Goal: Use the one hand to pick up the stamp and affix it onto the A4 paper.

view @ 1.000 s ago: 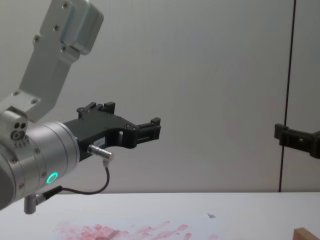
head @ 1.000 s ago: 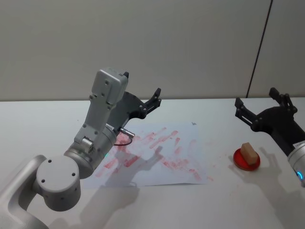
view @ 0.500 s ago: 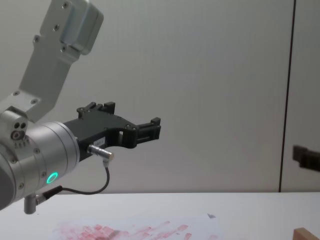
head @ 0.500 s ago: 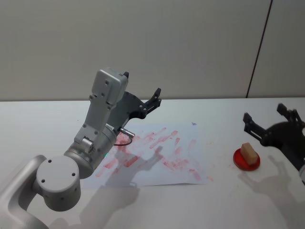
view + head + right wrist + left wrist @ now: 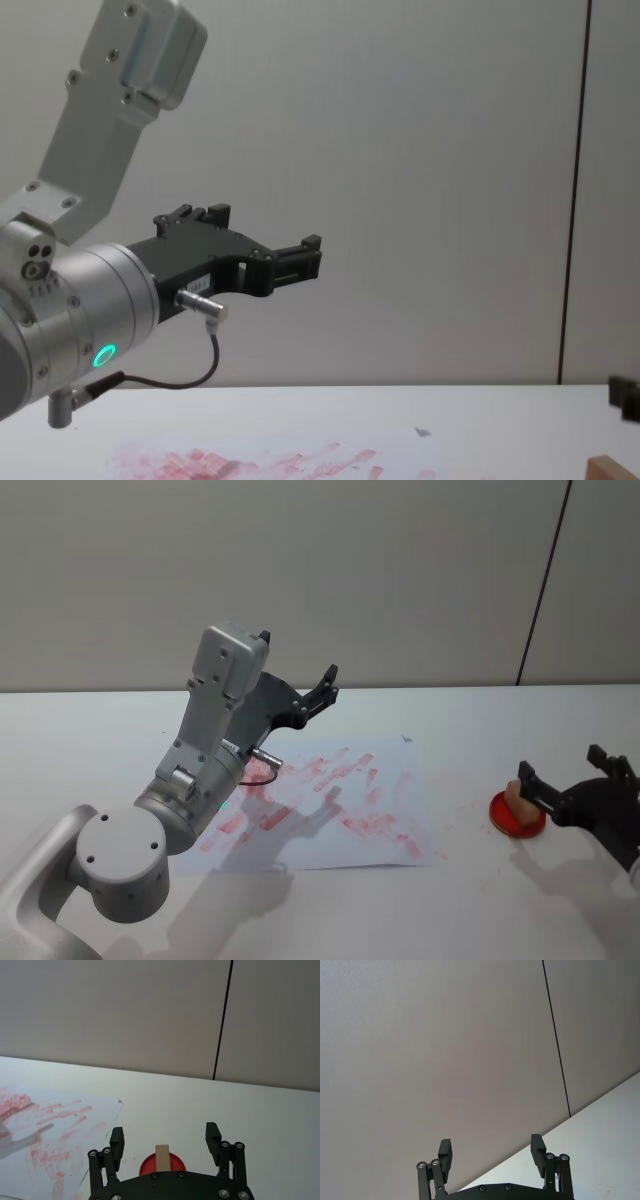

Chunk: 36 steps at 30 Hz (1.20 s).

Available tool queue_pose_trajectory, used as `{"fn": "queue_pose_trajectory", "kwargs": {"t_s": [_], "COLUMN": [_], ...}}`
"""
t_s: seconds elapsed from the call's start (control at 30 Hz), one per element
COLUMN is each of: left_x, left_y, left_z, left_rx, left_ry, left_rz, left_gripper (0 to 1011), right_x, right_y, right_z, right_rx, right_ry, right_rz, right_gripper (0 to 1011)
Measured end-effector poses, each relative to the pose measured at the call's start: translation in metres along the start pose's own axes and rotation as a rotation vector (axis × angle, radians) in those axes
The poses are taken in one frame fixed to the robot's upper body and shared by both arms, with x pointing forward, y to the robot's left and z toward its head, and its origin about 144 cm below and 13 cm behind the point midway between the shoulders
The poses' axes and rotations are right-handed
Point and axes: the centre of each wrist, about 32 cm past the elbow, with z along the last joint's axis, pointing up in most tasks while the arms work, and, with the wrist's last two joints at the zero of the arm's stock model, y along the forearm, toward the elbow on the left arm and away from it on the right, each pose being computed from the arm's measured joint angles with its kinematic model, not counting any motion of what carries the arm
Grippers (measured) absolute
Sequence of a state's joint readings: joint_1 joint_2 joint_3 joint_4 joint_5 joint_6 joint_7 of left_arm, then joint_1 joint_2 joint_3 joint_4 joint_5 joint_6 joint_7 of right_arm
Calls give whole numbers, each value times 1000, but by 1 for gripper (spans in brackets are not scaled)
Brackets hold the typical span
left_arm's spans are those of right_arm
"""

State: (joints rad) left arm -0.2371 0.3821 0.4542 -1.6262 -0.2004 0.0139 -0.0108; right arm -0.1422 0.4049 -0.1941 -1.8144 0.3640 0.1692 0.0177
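Observation:
The stamp (image 5: 513, 796), a small light-brown wooden block, stands on a round red ink pad (image 5: 517, 819) at the table's right. My right gripper (image 5: 560, 764), the hand at work, hovers low just in front and to the right of the stamp, open, with one finger overlapping the block. In the right wrist view the stamp (image 5: 162, 1154) sits centred between the fingers of the right gripper (image 5: 165, 1136), still beyond their tips. The A4 paper (image 5: 340, 790), smeared with red prints, lies mid-table. My left gripper (image 5: 298, 655) is held high over the paper's left side, open and empty.
The white table runs to a grey wall with a dark vertical seam (image 5: 545, 580). The left arm's big elbow (image 5: 120, 865) fills the near left. Bare tabletop lies between the paper and the red pad, where the paper's corner (image 5: 119, 1100) ends.
My right gripper has dropped from above the table's far right down to the level of the stamp and moved closer to it. The left arm has not moved.

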Motion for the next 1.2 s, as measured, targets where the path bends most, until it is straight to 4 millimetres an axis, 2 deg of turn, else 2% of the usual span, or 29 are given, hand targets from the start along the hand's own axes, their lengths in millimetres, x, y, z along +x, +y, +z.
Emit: {"fn": "queue_pose_trajectory", "kwargs": {"t_s": [1.2], "left_x": [0], "left_y": [0], "left_z": [0], "left_rx": [0], "left_ry": [0], "left_rz": [0], "left_gripper": [1001], "right_x": [-17], "right_y": [42], "right_z": [-33], "right_rx": [-176], "right_ry": [-29], "right_rz": [-38], "right_gripper": [1001]}}
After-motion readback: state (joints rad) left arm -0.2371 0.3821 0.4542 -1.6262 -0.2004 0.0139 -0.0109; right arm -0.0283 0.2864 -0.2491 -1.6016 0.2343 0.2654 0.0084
